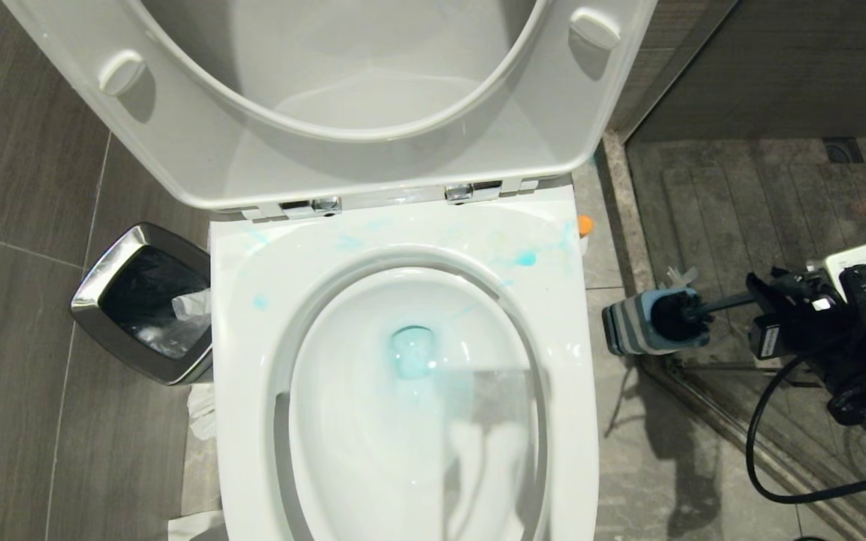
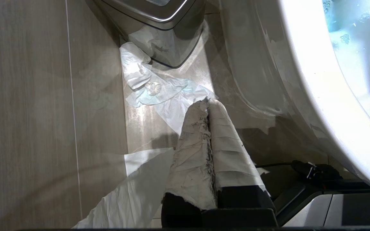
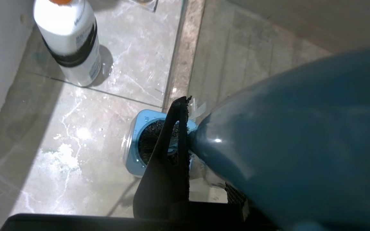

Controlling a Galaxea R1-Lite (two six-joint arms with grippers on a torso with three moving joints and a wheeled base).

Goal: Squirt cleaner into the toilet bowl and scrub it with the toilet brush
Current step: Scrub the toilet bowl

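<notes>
The toilet bowl (image 1: 252, 361) stands with seat and lid up; turquoise liquid pools at its drain and smears the rim. To its right on the floor, the toilet brush has its black head (image 1: 677, 315) in the mouth of its blue-grey holder (image 1: 632, 324). My right gripper (image 1: 767, 300) is shut on the teal handle (image 3: 284, 144), and the bristles (image 3: 148, 138) show inside the holder (image 3: 133, 150). The cleaner (image 3: 71, 45), white with an orange cap (image 1: 585, 225), stands on the floor behind the holder beside the toilet. My left gripper (image 2: 208, 102) hangs shut and empty, low on the toilet's left.
A steel-rimmed bin (image 1: 143, 300) stands left of the toilet, with crumpled tissue (image 2: 159, 93) on the floor by it. A stone threshold (image 1: 621, 188) and a glass partition run just behind the brush holder. A black cable (image 1: 760, 443) loops under the right arm.
</notes>
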